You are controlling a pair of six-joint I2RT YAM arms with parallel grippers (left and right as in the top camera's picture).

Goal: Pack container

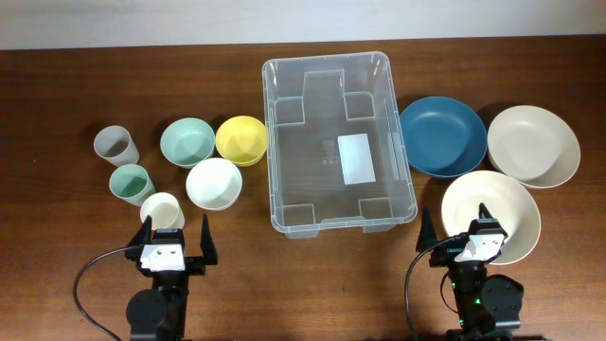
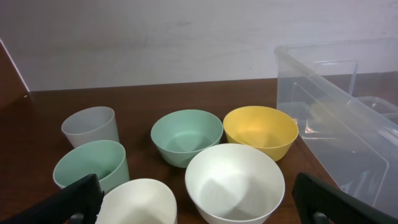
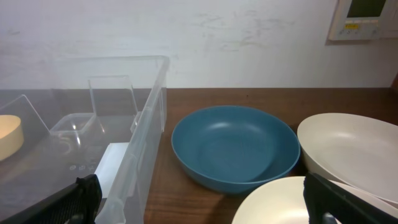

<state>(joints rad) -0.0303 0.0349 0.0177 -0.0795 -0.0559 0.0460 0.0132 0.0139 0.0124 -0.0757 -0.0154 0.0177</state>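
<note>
The clear plastic container stands at the table's middle, empty, with a white label on its bottom; it shows in the left wrist view and right wrist view. My left gripper is open and empty at the front left, just in front of a cream cup. My right gripper is open and empty at the front right, over the near rim of a cream bowl. Left of the container are a white bowl, a yellow bowl and a green bowl.
A grey cup and a green cup stand at the far left. A blue bowl and a large cream bowl sit right of the container. A wall runs behind the table.
</note>
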